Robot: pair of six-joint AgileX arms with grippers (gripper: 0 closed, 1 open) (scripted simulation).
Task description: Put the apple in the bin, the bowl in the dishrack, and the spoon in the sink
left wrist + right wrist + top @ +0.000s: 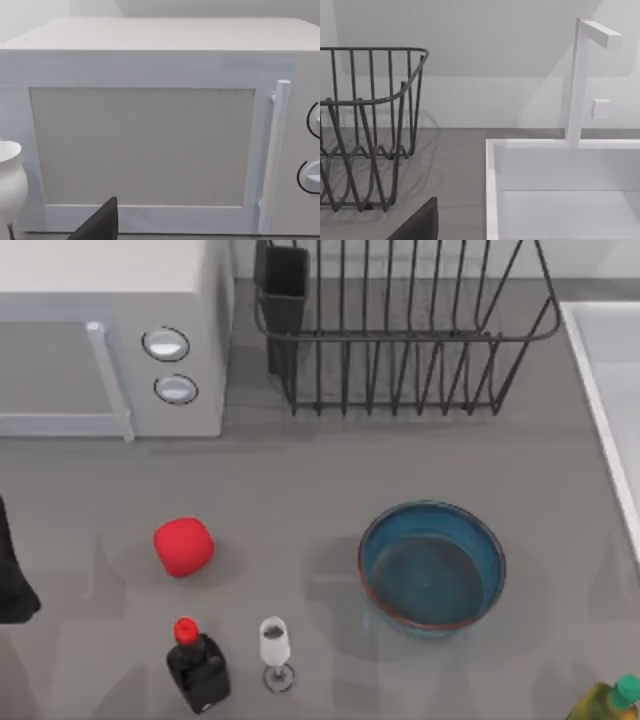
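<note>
The red apple (183,546) rests on the grey table at the left. To its right stands the blue bowl (432,565), upright with a reddish rim. The black wire dishrack (405,335) is at the back, with its dark cup at the left corner; its end (370,125) appears in the right wrist view. The pale sink (600,390) runs along the right edge, and its wall (560,165) lies ahead of my right gripper (420,224). My left arm (12,575) is parked at the left edge, its gripper (100,224) facing the microwave. The spoon and the bin are out of view.
A white microwave (110,330) fills the back left. A black bottle with a red cap (197,668) and a clear wine glass (275,650) stand in front of the apple. A yellow-green bottle (605,702) sits at the front right. A white vase (10,185) stands beside the microwave.
</note>
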